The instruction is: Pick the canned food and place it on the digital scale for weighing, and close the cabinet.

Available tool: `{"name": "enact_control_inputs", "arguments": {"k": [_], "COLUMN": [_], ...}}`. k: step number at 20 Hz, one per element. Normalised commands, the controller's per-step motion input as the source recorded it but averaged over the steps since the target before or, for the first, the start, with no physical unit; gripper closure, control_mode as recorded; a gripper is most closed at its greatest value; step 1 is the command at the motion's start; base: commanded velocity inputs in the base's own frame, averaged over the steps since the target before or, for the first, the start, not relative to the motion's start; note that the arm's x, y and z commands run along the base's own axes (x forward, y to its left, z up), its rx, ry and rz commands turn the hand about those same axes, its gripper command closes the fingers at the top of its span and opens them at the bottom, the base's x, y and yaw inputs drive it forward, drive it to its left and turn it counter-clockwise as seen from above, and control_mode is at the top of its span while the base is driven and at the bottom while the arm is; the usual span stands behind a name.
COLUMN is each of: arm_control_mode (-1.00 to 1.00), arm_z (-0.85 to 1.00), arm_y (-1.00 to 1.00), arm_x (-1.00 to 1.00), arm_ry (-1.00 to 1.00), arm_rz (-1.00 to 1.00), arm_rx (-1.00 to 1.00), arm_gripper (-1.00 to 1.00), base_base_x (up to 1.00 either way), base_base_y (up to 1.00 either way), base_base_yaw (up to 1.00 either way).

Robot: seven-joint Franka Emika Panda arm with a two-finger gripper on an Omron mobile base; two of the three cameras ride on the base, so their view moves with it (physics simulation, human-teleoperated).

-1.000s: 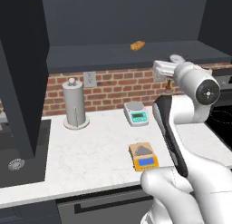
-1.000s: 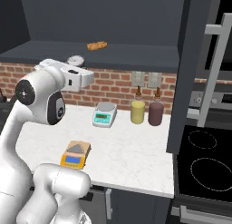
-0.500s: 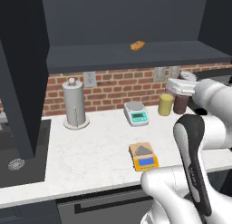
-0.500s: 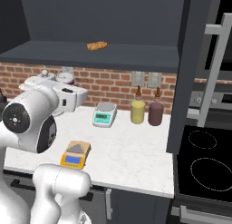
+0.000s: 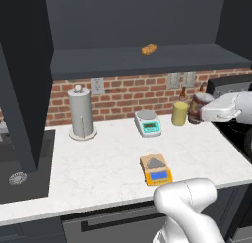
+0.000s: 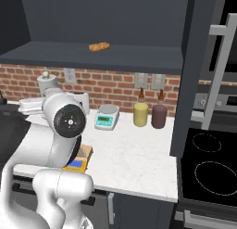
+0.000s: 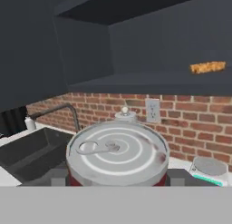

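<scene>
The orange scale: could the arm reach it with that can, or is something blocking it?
Probably yes. The digital scale sits on open counter, its grey plate bare; the grey-white scale and bottles stand back by the wall. The gripper holds the canned food.

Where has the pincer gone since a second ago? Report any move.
Yes. The pincer, holding the can, swung right and down, from just above the dark bottle to just right of it.

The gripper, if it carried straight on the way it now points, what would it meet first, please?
Probably the brick backsplash beside the paper towel holder; depth is unclear. The gripper holds the canned food.
</scene>
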Motion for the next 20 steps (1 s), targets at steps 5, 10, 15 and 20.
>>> {"name": "enact_control_inputs", "arguments": {"k": [5,10,15,20], "arm_control_mode": [-1.0,-1.0,-1.0,-1.0], "arm_z": [-0.65,-0.8,-0.54,-0.43], "arm_y": [0.44,0.63,0.2,0.0], "arm_x": [-0.41,-0.04,0.29,0.14], "arm_ry": [0.01,0.0,0.0,0.0], "arm_rz": [0.62,0.47,0.15,-0.01], "arm_rx": [-0.1,-0.07,-0.01,0.0], "arm_gripper": [1.0,1.0,1.0,1.0], "base_base_x": [0.0,0.0,0.0,0.0], "base_base_y": [0.0,0.0,0.0,0.0], "base_base_yaw": [0.0,0.0,0.0,0.0]}}
